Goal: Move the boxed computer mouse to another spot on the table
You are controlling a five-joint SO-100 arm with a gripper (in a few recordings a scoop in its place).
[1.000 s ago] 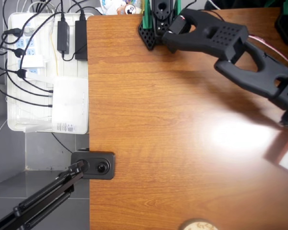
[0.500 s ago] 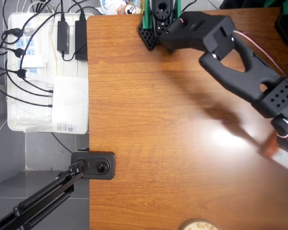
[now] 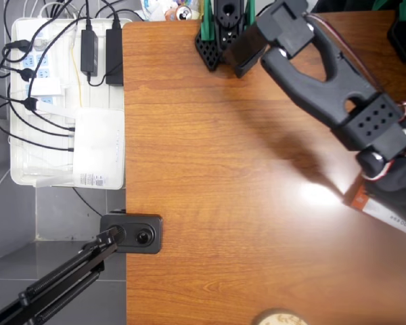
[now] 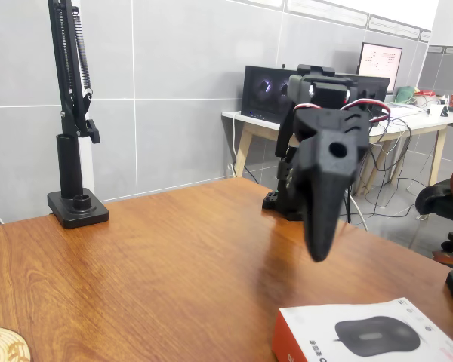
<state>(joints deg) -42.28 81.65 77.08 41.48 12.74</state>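
The boxed computer mouse [image 4: 362,335] lies flat on the table [image 4: 151,264] at the lower right, white with a dark mouse pictured and an orange-red side panel. In the overhead view the box [image 3: 386,211] is near the right edge, partly under the arm's head. My black gripper [image 4: 317,253] points straight down and hangs above the table just behind the box's far left corner, holding nothing. Its fingers read as one tapered wedge, so I cannot make out a gap. In the overhead view the gripper [image 3: 392,177] overlaps the box's upper edge.
A white tray [image 3: 20,176] of power strips, cables and a router sits off the table's left edge. A black lamp clamp [image 3: 132,233] and its stand [image 4: 75,204] grip that edge. A round wooden coaster [image 3: 279,318] lies at the near edge. The arm base [image 3: 220,30] stands at the far edge.
The arm has swung further out over the table's right side, and its head now covers the box's edge. The box shows further left and up than before.
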